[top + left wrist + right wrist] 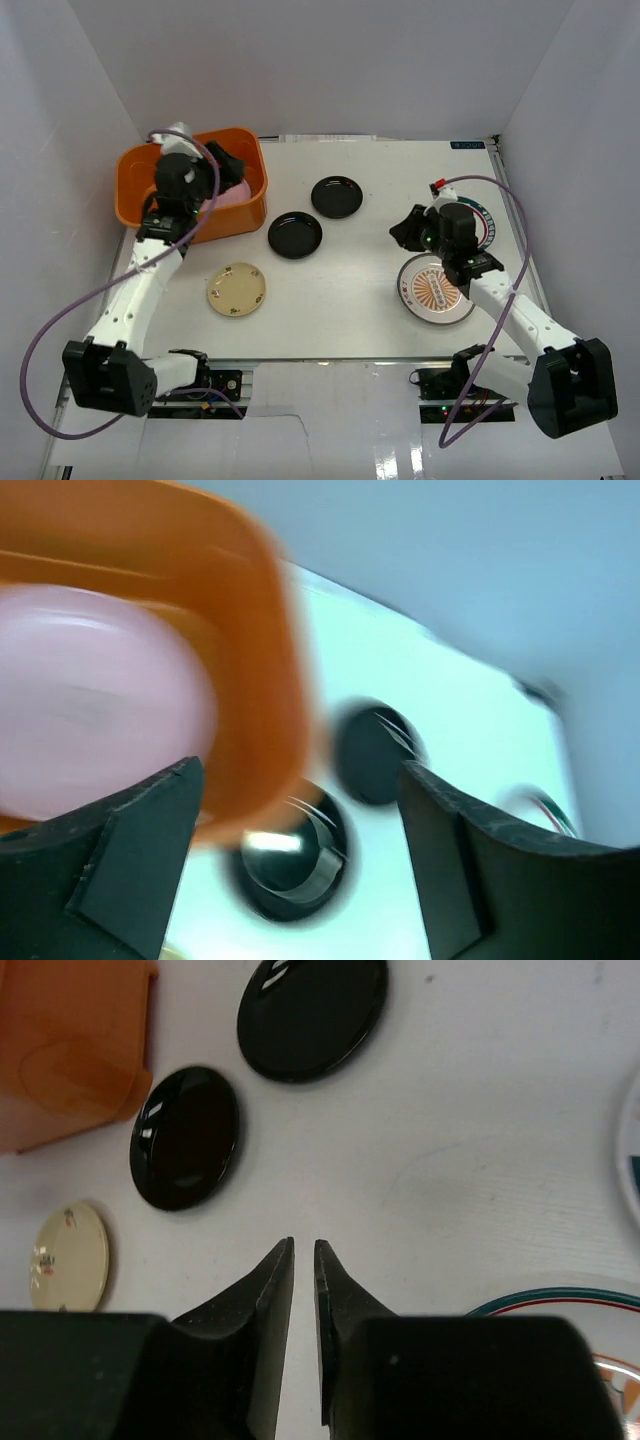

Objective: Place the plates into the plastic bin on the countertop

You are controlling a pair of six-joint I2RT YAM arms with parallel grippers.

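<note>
Plates number six in the top view. One pink plate (237, 190) lies inside the orange bin (135, 190) at the far left of the countertop (340, 310), and five sit on the white surface outside it. A black plate (336, 197) and a second black plate (295, 235) lie close together just right of the bin. One tan plate (236, 289) is nearer the arms. One sunburst plate (435, 290) and one green-ringed plate (488, 228) are on the right, the latter partly under the right arm. The left gripper (228, 168) hangs over the bin and the right gripper (403, 232) is over bare table left of the two patterned plates. The left wrist view is blurred, but the left gripper (300, 780) has its jaws spread wide and holds nothing. It shows the pink plate (90, 700) in the bin (260, 630), both black plates beyond the bin wall, and a sliver of a patterned rim at the right. In the right wrist view the right gripper (303, 1250) has its jaws drawn to a narrow slit with nothing between them, above bare countertop. That view takes in the two black plates, the tan plate (68, 1257), a corner of the bin (70, 1050) and the edges of two white plates at the right.
</note>
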